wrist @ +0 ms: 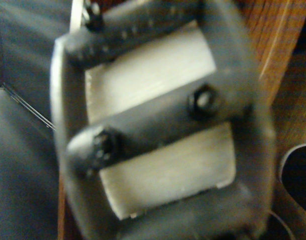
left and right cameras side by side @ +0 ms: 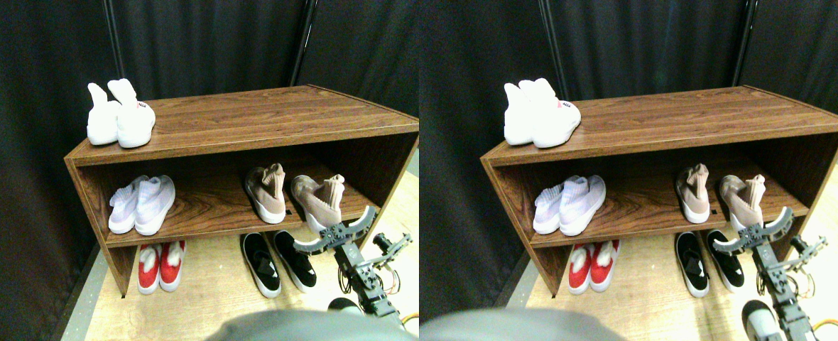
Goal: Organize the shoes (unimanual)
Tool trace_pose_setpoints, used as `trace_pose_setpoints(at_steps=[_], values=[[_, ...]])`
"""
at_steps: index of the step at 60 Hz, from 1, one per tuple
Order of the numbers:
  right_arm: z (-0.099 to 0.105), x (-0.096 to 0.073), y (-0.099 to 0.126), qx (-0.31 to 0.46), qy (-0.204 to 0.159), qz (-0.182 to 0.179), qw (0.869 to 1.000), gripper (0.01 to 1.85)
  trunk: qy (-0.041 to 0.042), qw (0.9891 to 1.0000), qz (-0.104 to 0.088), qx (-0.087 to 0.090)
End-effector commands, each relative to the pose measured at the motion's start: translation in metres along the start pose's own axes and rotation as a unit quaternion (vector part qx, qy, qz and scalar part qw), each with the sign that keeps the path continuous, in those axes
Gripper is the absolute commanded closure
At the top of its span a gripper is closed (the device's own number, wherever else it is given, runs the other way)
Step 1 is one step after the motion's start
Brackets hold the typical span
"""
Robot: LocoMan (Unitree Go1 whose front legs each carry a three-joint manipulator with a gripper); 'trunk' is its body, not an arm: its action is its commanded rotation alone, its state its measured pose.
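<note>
Gleaming wood-grain rack (left and right cameras side by side: 248, 121), knit shoes (left and right cameras side by side: 316, 199)

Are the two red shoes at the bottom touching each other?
Touching. In the stereo pair view the red shoes stand side by side on the floor under the wooden shoe rack, their inner sides pressed together with no floor showing between them.

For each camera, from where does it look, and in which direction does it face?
Stereo pair view: on the robot's front, facing forward and down at the shelf of shoes; the right arm and tool reach in from the lower right.
Wrist view: behind the tool, looking along it at a pale sole; a dark jaw frame fills the picture.
Shared: the tool and the shelf's wood; likely the pink shoe.
</note>
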Motion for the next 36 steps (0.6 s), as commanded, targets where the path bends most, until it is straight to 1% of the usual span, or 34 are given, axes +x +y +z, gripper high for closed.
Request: trace_pose_setpoints(at_steps=[1,6,11,16,23,28,31,32,36], values=[[-0.002,0.011,-0.002,0.002,-0.008,0.004,1.0,0.17,-0.0062,1.0,-0.001,-0.003],[-0.004,0.018,-0.006,-0.003,-0.01,-0.002,1.0,0.14,-0.0058,1.0,-0.002,-0.003],[-0.006,0.022,-0.009,0.004,-0.01,-0.007,1.0,0.15,-0.0057,1.0,-0.001,-0.002],[-0.01,0.027,-0.012,0.022,-0.001,-0.009,1.0,0.2,-0.0056,1.0,-0.002,-0.002],[-0.014,0.032,-0.016,0.027,-0.002,-0.021,0.999,0.19,-0.0075,1.0,-0.001,-0.003],[-0.016,0.032,-0.018,0.029,-0.009,-0.028,0.999,0.09,-0.008,1.0,0.0,-0.004],[-0.016,0.03,-0.018,0.034,-0.011,-0.03,0.999,0.1,-0.0084,1.0,0.0,-0.004],[-0.016,0.029,-0.018,0.043,-0.016,-0.034,0.998,0.12,-0.0084,1.0,0.0,-0.004],[-0.014,0.027,-0.018,0.036,-0.016,-0.034,0.999,0.15,-0.0084,1.0,0.0,-0.004]])
